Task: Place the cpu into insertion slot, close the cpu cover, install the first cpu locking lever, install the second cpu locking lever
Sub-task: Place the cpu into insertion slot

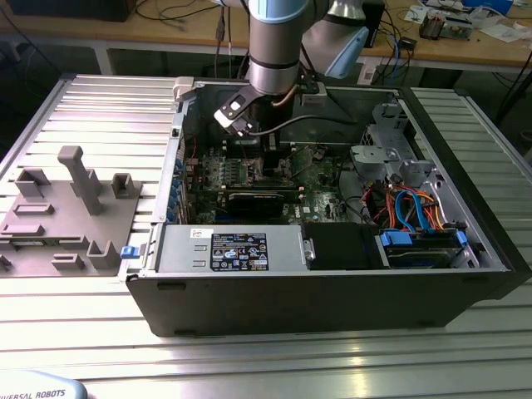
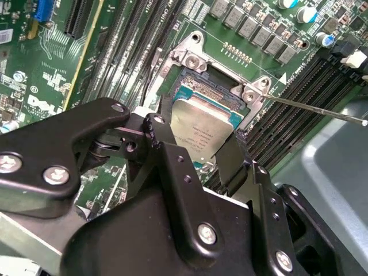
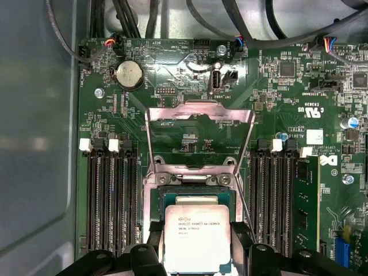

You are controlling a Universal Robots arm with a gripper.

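Note:
My gripper is down inside the open computer case, shut on the cpu. The cpu is a silver-topped square chip held by two opposite edges between the black fingers. It hangs right over the insertion slot, whose teal inner edge and silver rim show around it, and I cannot tell whether it is seated. In the second wrist view the cpu looks slightly tilted. The cpu cover is swung up and open beyond the slot. A thin locking lever sticks out free to one side.
Black memory slots flank the socket on both sides. A coin battery and cables lie past the cover. On the exterior view's right are a drive cage and coloured cables. A grey fixture plate lies on the exterior view's left.

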